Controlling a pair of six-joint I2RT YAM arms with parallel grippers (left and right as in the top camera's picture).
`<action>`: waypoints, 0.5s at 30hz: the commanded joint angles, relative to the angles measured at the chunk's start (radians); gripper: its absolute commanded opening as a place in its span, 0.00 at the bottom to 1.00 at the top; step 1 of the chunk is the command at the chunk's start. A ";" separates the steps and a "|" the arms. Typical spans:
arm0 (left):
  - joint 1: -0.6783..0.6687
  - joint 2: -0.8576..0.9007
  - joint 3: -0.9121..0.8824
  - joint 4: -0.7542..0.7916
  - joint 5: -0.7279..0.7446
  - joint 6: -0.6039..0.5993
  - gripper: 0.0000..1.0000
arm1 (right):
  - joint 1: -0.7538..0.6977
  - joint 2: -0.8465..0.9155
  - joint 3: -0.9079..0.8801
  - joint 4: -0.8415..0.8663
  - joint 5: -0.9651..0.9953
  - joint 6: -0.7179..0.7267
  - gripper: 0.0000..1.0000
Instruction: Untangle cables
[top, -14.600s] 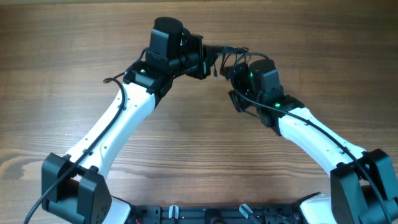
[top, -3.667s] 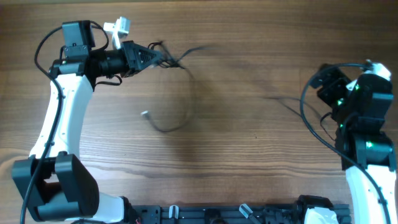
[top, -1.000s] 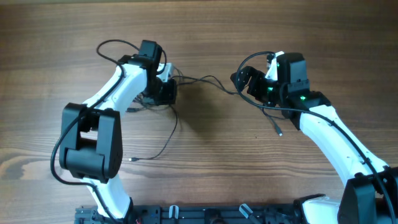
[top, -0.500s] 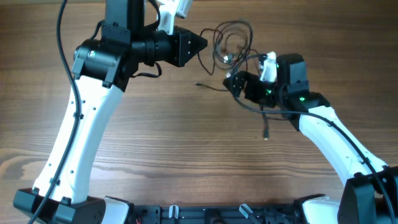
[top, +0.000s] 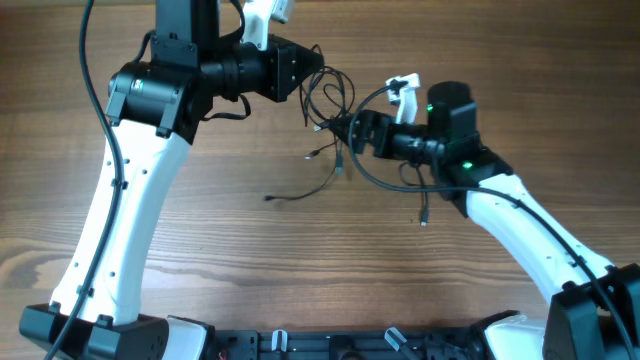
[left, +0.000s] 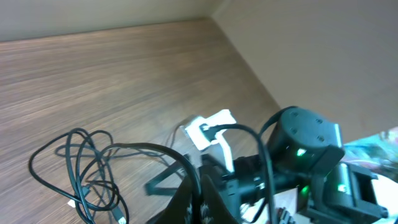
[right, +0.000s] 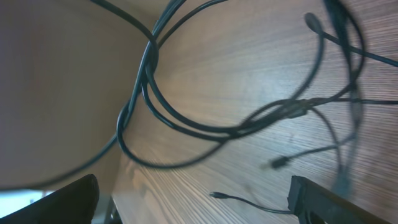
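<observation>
The cables (top: 330, 97) hang between the left gripper (top: 314, 74) and right gripper (top: 350, 131); one end trails left over the table (top: 300, 285). The left gripper lies farther out than the right.

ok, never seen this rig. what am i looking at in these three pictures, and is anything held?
Two white robot arms with two-finger grippers work at a wooden table. One picture looks down from a fixed camera overhead; the other two come from a camera on each wrist, looking out along that arm's gripper. The thin black cables are a looped tangle between the arms. The left gripper is shut on the cables; loose ends trail onto the table. The right gripper is open, facing the tangle, holding nothing.
</observation>
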 joint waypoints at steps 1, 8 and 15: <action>0.002 -0.048 0.002 0.015 0.116 0.027 0.04 | 0.066 0.007 0.004 0.159 0.110 0.135 1.00; 0.005 -0.089 0.002 0.037 0.306 0.027 0.04 | 0.168 0.137 0.004 0.240 0.518 0.363 0.95; 0.323 -0.262 0.002 0.045 0.308 0.019 0.04 | -0.022 0.146 0.004 -0.260 0.745 0.358 1.00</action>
